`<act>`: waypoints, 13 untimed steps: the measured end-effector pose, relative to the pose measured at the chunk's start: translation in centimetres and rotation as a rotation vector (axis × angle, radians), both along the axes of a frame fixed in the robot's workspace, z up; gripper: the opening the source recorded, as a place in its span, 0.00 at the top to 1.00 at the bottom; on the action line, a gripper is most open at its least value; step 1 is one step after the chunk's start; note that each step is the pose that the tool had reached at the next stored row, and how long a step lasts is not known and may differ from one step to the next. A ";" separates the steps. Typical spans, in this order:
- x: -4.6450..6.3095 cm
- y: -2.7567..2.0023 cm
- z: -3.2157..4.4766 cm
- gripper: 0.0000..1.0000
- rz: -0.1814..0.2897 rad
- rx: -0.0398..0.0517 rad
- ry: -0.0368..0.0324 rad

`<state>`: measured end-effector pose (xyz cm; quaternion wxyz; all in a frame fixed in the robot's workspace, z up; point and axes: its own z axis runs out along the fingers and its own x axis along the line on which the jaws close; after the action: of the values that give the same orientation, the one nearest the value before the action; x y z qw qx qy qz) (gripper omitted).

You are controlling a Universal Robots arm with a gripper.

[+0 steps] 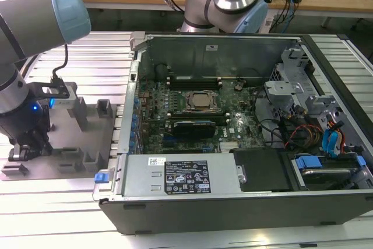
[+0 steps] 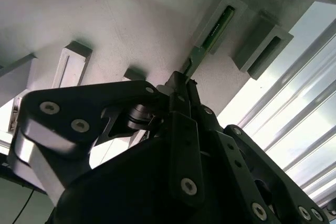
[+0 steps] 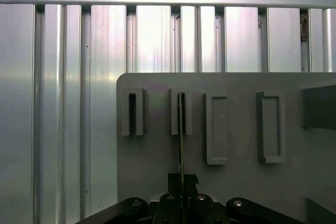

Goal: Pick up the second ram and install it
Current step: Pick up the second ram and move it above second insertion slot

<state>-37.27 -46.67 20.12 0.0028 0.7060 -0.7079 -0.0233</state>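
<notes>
the tool [image 3: 181, 183] is clenched on the second ram [image 3: 180, 129], a thin green stick seen edge-on, its far end in a slot of the grey holder tray [image 3: 147, 166] on the ribbed counter [image 3: 63, 108].

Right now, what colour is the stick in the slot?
Green ram, clearest in second wrist view.

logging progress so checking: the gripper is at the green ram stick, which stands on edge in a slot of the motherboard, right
Not quite. The green ram stick stands on edge in a slot of the grey holder tray, not of the motherboard; the second wrist view shows it. The gripper is indeed at one end of the stick.
</notes>
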 end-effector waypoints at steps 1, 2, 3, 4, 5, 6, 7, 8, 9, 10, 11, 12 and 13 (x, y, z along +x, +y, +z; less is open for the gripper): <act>0.0 0.00 0.00 0.89 0.000 0.0000 0.0000; 0.0 0.00 -0.01 0.89 0.000 0.0000 0.0001; 0.0 0.00 -0.01 0.89 0.000 0.0000 0.0000; 0.0 0.00 -0.01 0.89 0.000 0.0000 0.0001; 0.0 0.00 -0.02 0.89 0.000 0.0000 0.0000; 0.0 0.00 -0.02 0.89 0.000 0.0000 0.0000; 0.0 0.00 -0.02 0.89 0.000 0.0000 0.0000; 0.0 0.00 0.00 0.89 0.000 0.0001 0.0000; 0.0 0.00 0.15 0.89 0.000 0.0004 -0.0004; 0.0 0.00 0.51 0.89 0.000 0.0000 0.0000; 0.0 0.00 0.85 0.89 0.000 0.0000 0.0001; 0.0 0.00 1.12 0.89 0.000 0.0000 0.0000; 0.0 0.00 1.28 0.89 0.000 0.0000 0.0000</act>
<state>-37.27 -46.67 21.40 0.0028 0.7060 -0.7079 -0.0233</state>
